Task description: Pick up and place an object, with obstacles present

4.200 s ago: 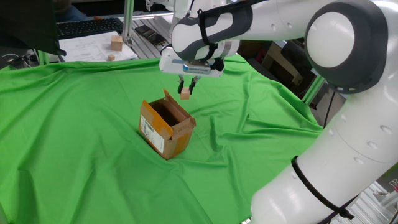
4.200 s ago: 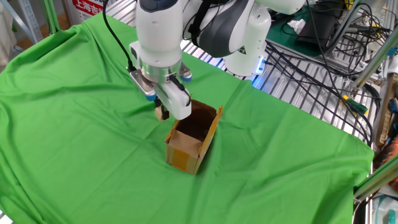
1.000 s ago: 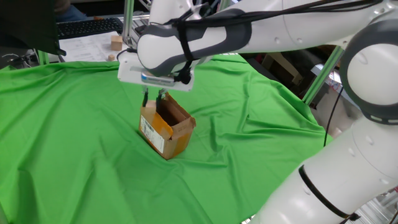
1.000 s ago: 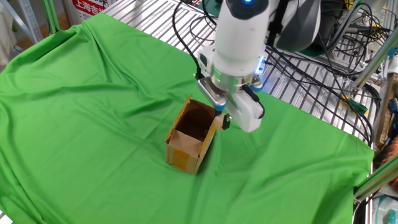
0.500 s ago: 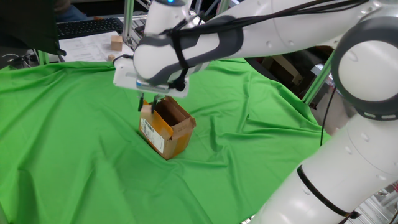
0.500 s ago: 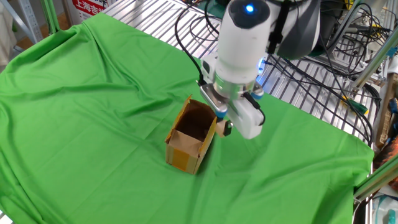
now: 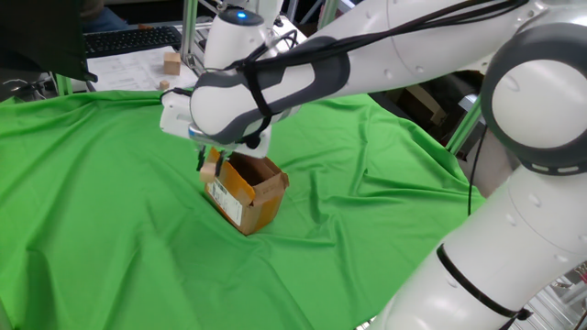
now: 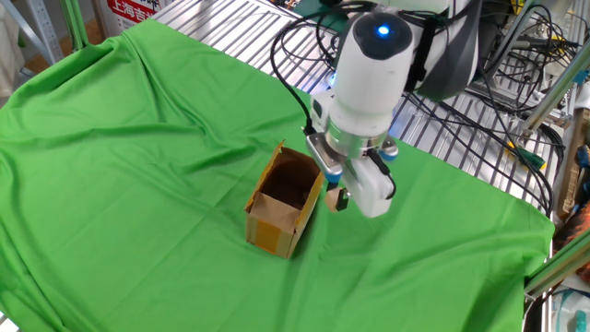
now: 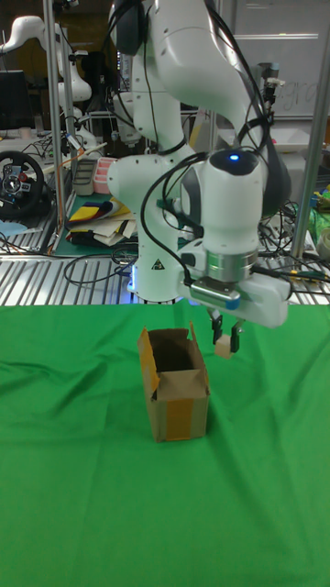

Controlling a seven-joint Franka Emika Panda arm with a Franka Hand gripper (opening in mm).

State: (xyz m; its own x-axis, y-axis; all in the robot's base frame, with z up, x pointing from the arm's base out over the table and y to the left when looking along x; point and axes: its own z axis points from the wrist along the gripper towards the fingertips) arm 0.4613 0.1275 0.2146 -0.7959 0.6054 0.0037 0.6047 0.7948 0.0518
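The gripper (image 9: 225,343) hangs just beside the cardboard box (image 9: 174,385), its two fingers (image 9: 236,337) pressed in on the small wooden cube (image 9: 223,348), which is held off the green cloth (image 9: 92,495) and outside the box, level with its upper part. In the tall fixed view the cube sits clear of the box wall, next to the raised flap; in the other fixed view the cube (image 8: 334,198) shows just past the box (image 8: 281,201) on the side nearest the metal grid (image 8: 461,138). In one fixed view the cube (image 7: 210,170) is in plain sight between the fingers, at the corner of the box (image 7: 244,192), whose white label (image 7: 223,195) faces the camera. The box stands upright with its flaps up and its top open. A larger wooden block (image 7: 171,62) lies on papers well apart behind the cloth
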